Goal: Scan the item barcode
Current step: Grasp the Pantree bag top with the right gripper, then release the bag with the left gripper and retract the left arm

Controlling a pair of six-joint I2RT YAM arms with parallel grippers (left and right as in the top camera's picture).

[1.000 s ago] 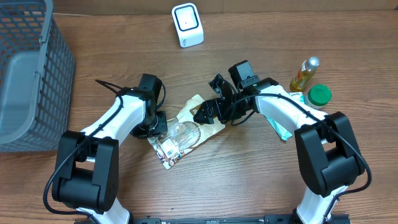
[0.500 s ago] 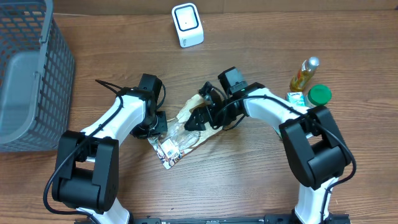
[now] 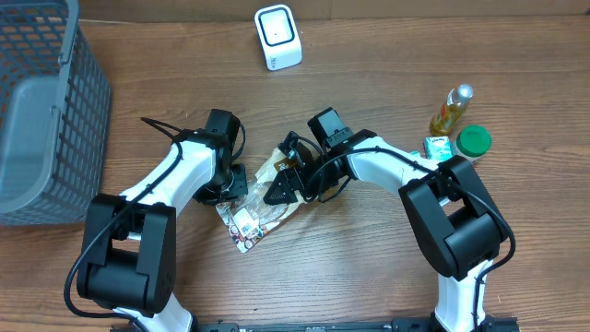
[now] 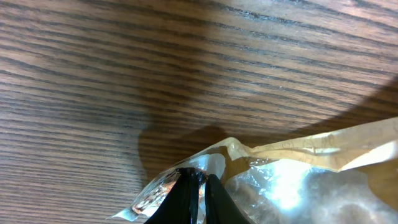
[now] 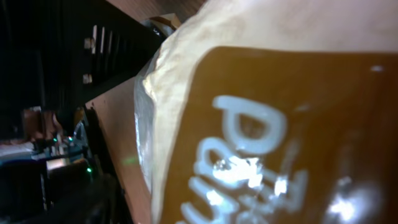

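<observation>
The item is a crinkly clear-and-beige bag (image 3: 255, 218) with a brown label, lying on the wooden table between both arms. My left gripper (image 3: 232, 190) is shut on the bag's lower-left edge. In the left wrist view its black fingertips (image 4: 199, 178) pinch the shiny film of the bag (image 4: 298, 186). My right gripper (image 3: 282, 171) reaches in from the right, its fingers apart on either side of the bag's upper end. The right wrist view is filled by the bag's brown label (image 5: 280, 124), and its own fingers do not show there. The white scanner (image 3: 277, 37) stands at the table's far edge. A white patch shows on the bag's lower-left part, but I cannot make out a barcode.
A grey mesh basket (image 3: 55, 120) takes up the left side. At the right stand a yellow bottle (image 3: 452, 109), a green-lidded jar (image 3: 474, 141) and a small carton (image 3: 436, 146), close to the right arm's elbow.
My right gripper has slid left over the bag, from its right end onto its upper middle, and its fingers have narrowed somewhat. The left gripper has kept its hold and place.
</observation>
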